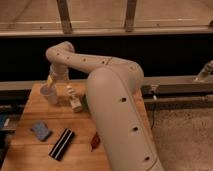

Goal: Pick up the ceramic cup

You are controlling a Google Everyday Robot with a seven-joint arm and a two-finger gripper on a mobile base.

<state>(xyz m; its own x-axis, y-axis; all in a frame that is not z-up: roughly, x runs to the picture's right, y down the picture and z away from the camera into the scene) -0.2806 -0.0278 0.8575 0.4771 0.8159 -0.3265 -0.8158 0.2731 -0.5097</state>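
Note:
The ceramic cup [48, 94] is small, plain white and tapered, and stands upright near the far left corner of the wooden table [30, 155]. My gripper [52, 82] hangs from the arm's wrist above and just right of the cup, its left finger near the rim. The large beige arm [112, 100] sweeps from the lower right up and across to the left. The slim white figurine-like bottle [74, 98] stands just right of the cup. The green bowl is hidden behind the arm.
A blue sponge-like pad [40, 130], a black bar [61, 144] and a red object [94, 141] lie on the near part of the table. A dark wall and metal rail run behind the table. Carpeted floor lies to the right.

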